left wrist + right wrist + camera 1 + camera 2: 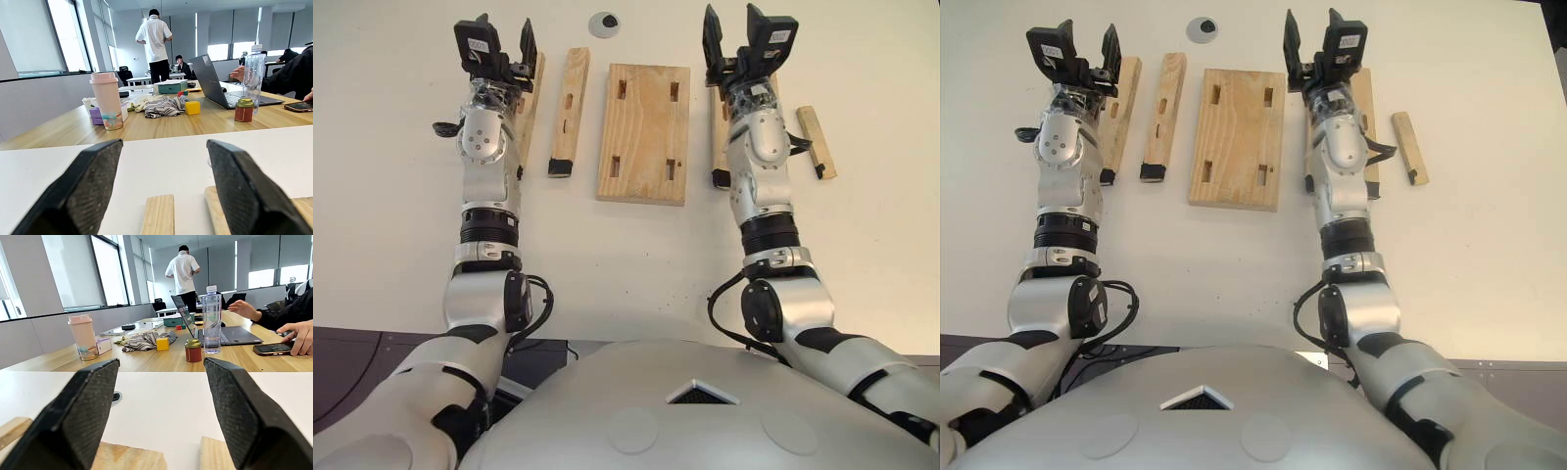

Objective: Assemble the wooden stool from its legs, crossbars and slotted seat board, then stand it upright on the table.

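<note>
The slotted seat board (643, 132) lies flat on the white table (626, 264), its four slots facing up. Both arms are stretched straight forward, one along each long side of the seat board, with the forearms roughly parallel to it.

The left hand (501, 41) is out past the seat board's far left corner, fingers spread wide apart and gripping nothing. A leg (532, 103) lies lengthwise under that wrist, partly hidden by the arm. A second leg (568, 113) lies between the first leg and the seat board, apart from both.

The right hand (740, 35) is level with the seat board's far right corner, also spread wide and empty. Another leg piece (717, 132) lies just beside the board's right edge, largely covered by the forearm. A short crossbar (816, 140) lies farther right of the seat board. A round grommet (604, 23) sits in the table just beyond the board's far edge.
</note>
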